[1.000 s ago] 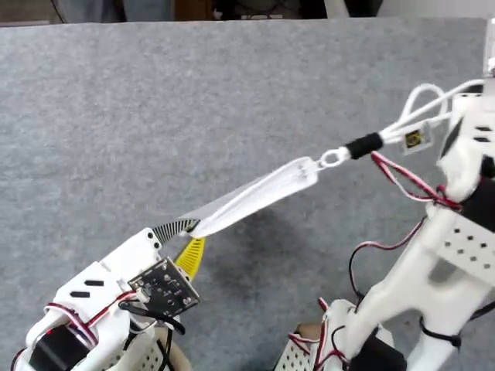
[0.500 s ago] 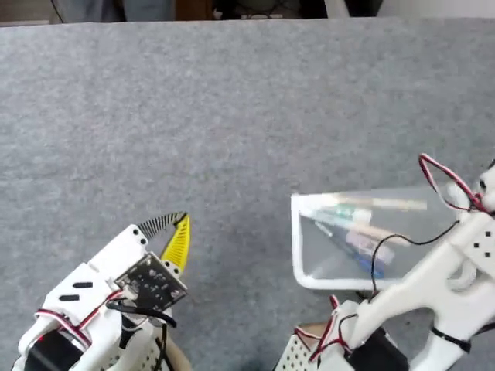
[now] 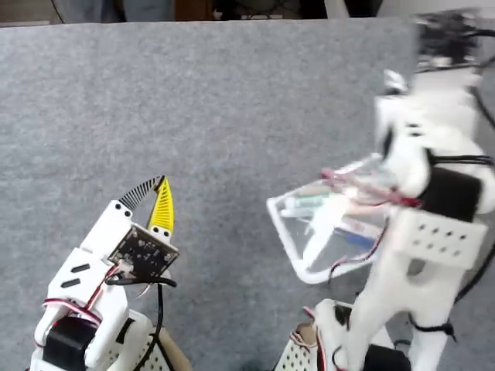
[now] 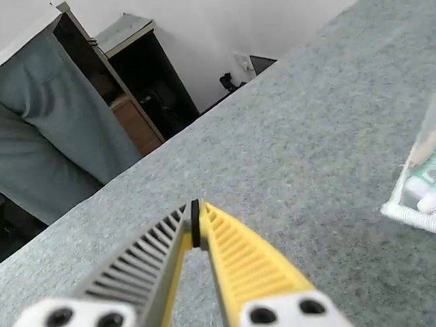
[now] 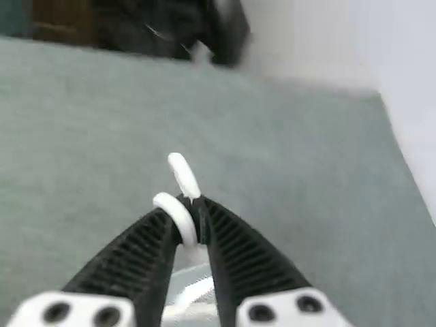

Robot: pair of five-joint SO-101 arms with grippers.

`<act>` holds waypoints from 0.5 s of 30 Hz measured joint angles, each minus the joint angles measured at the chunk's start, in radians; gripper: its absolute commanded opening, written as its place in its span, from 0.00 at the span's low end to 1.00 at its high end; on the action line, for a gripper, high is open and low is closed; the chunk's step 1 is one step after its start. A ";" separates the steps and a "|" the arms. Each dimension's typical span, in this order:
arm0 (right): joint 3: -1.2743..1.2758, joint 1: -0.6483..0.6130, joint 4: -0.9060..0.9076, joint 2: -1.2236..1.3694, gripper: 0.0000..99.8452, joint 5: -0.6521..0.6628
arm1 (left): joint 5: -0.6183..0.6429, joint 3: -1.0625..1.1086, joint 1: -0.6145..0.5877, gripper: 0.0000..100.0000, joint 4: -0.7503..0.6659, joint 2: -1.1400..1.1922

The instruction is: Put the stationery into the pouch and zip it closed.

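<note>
Your right gripper (image 5: 187, 204) is clamped on the white pull ring (image 5: 178, 170) of the pouch (image 3: 288, 236). Your left gripper (image 4: 195, 225) is closed on nothing, well apart from the pouch. Risk: with the pouch unheld, a pull drags it or slips the ring. Count: one pouch, one ring, roughly five pieces of stationery (image 3: 313, 205) inside it.

Office-like room: grey felt table (image 3: 193, 93), dark wooden cabinet (image 4: 150, 88), white wall (image 4: 225, 27).

One pouch (image 3: 325, 232); two hands: left hand (image 4: 195, 212), right hand (image 5: 189, 208).
</note>
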 measured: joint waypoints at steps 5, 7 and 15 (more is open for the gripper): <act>-0.083 -0.275 0.094 -0.003 0.05 -0.017 | 0.000 0.002 -0.003 0.03 0.000 0.000; -0.078 -0.325 0.109 0.000 0.15 -0.018 | 0.000 0.002 -0.014 0.03 0.000 0.000; 0.031 -0.362 0.195 0.002 0.54 0.018 | 0.000 0.005 -0.078 0.25 0.000 0.000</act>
